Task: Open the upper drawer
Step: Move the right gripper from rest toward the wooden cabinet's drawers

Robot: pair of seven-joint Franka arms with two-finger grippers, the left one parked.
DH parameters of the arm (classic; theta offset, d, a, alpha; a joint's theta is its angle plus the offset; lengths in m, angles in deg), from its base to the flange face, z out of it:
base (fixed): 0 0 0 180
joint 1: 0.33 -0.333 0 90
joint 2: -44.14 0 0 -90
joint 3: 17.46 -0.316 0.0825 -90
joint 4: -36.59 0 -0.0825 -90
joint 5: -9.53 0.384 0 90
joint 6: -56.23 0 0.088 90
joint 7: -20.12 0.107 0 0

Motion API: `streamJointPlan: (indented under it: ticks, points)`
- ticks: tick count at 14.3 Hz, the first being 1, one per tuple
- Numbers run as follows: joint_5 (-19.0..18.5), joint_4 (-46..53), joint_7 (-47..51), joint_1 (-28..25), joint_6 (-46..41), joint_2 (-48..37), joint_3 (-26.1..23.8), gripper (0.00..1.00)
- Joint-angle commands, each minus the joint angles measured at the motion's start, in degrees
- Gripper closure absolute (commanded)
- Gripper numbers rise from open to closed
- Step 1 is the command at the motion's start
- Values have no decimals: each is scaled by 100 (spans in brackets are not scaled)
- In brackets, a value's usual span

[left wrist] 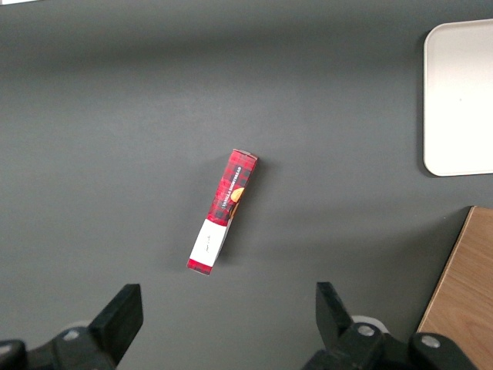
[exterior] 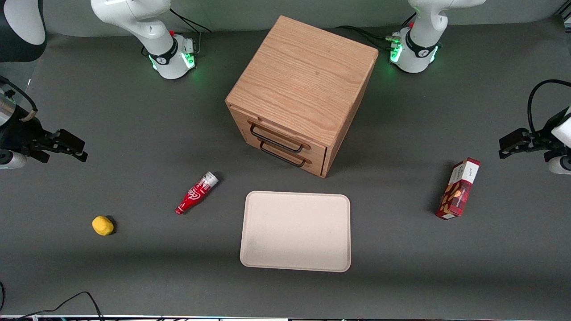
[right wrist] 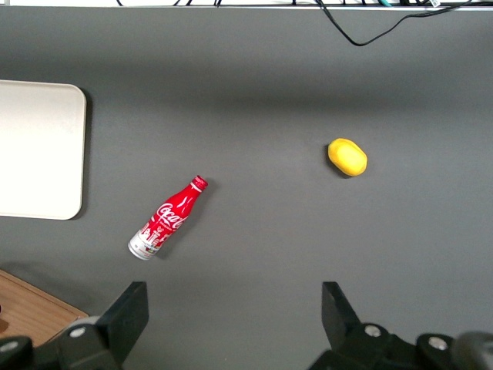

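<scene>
The oak cabinet (exterior: 303, 84) stands mid-table with two drawers in its front. The upper drawer (exterior: 285, 135) is closed flush, and its black wire handle (exterior: 275, 141) sits just above the lower drawer's handle (exterior: 283, 158). My gripper (exterior: 76, 149) hovers above the table at the working arm's end, well apart from the cabinet. It is open with nothing between its fingers (right wrist: 231, 297). In the right wrist view only a corner of the cabinet (right wrist: 31, 312) shows.
A red cola bottle (exterior: 196, 193) lies on the table in front of the cabinet, toward my gripper. A yellow lemon (exterior: 102, 225) lies nearer the camera. A beige tray (exterior: 295, 232) sits in front of the drawers. A red snack box (exterior: 458, 189) stands toward the parked arm's end.
</scene>
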Motion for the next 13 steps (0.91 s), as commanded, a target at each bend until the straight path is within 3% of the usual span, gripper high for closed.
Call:
streamJointPlan:
  ticks: [1,4,7,10,13]
  points:
    - [-45,177,-80,-9,-128,85,54,0]
    - [-53,229,-89,-105,-198,85,10,0]
    - [-62,344,-158,-597,-461,85,19,0]
    - [-53,335,-1236,-1089,-541,94,10,0]
    - [-44,335,-1451,-1292,-541,147,-576,0]
